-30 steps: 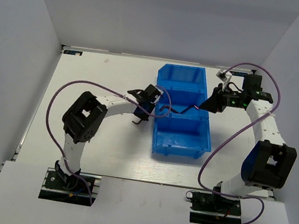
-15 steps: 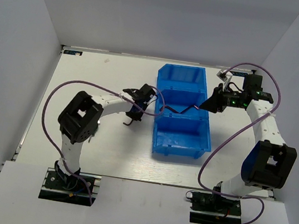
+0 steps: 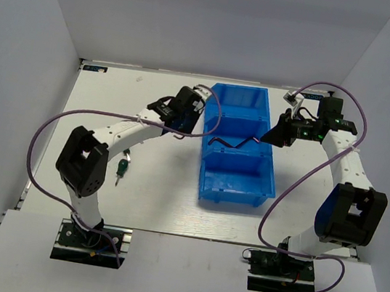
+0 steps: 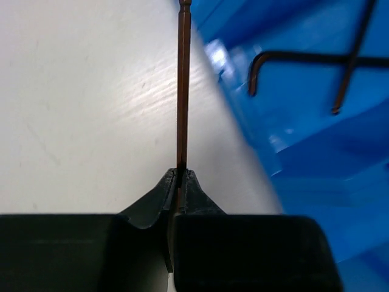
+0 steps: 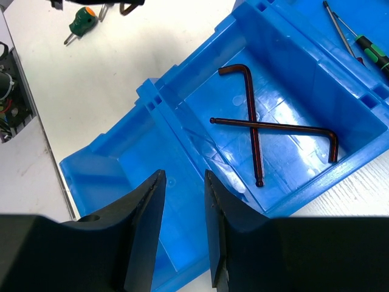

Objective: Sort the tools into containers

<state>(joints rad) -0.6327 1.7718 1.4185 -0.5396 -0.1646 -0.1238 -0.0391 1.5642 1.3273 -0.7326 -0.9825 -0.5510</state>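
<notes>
The blue three-compartment bin (image 3: 211,192) stands mid-table. My left gripper (image 3: 183,120) is beside its left wall, shut on a dark brown hex key (image 4: 181,91) whose long shaft sticks out ahead of the fingers (image 4: 181,177) over the white table. Two crossed hex keys (image 5: 255,128) lie in the middle compartment and also show in the left wrist view (image 4: 304,59). A green-handled screwdriver (image 5: 372,52) lies in the far compartment. Another green screwdriver (image 3: 122,169) lies on the table at left. My right gripper (image 5: 182,201) is open and empty above the bin's right edge.
Purple cables (image 3: 50,132) loop from both arms. The left arm's elbow (image 3: 81,162) sits over the table's left part near the loose screwdriver. White walls enclose the table on three sides.
My left gripper has moved away from the near-left of the bin toward the far side along its left wall. The green screwdriver on the table now shows. The right arm has not moved.
</notes>
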